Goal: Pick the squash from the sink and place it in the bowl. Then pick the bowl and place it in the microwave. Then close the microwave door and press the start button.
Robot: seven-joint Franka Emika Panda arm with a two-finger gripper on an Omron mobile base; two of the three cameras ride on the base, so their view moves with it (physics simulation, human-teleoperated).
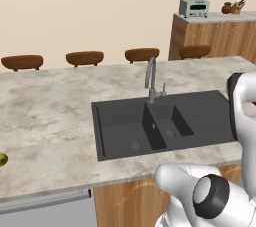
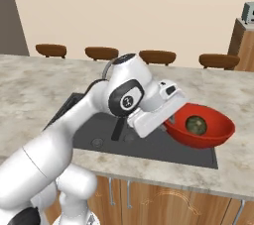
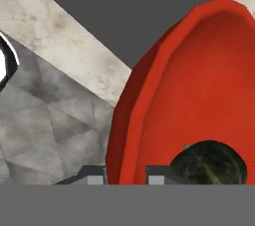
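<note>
My gripper [image 2: 172,118] is shut on the near rim of the glossy red bowl [image 2: 208,132] and holds it in the air, slightly tilted, over the right end of the dark grey sink [image 1: 120,121]. The dark green squash [image 2: 195,125] lies inside the bowl. In the hand view the two fingertips [image 3: 94,178] straddle the bowl's rim [image 3: 129,120], and the squash [image 3: 209,163] rests just past them. The microwave is out of view.
A curved steel faucet [image 1: 151,78] stands behind the sink. A yellow-green fruit [image 1: 2,159] lies at the counter's left edge. Brown stools [image 1: 84,58] line the far side. A toaster oven [image 1: 194,7] sits on a far wooden cabinet.
</note>
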